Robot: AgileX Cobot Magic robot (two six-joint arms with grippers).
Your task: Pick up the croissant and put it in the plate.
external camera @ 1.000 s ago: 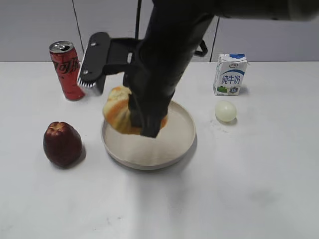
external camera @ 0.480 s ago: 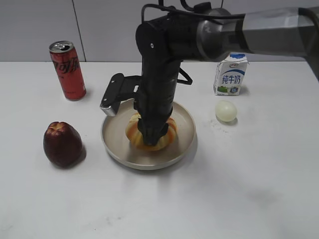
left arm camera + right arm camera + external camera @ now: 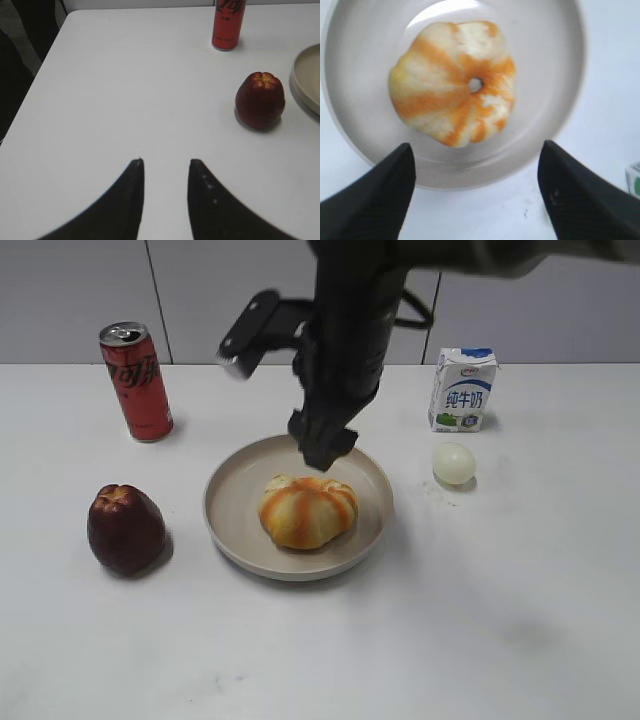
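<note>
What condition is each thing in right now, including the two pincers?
Croissant: lying in the plate, free of any grip.
Plate: flat on the table, holding the croissant.
Can: upright, top opened.
Milk carton: upright, looks closed.
Apple: whole, standing on the table.
Egg: whole, on the table.
Right pincer: open, empty, above the plate.
Left pincer: slightly open, empty, over bare table.
</note>
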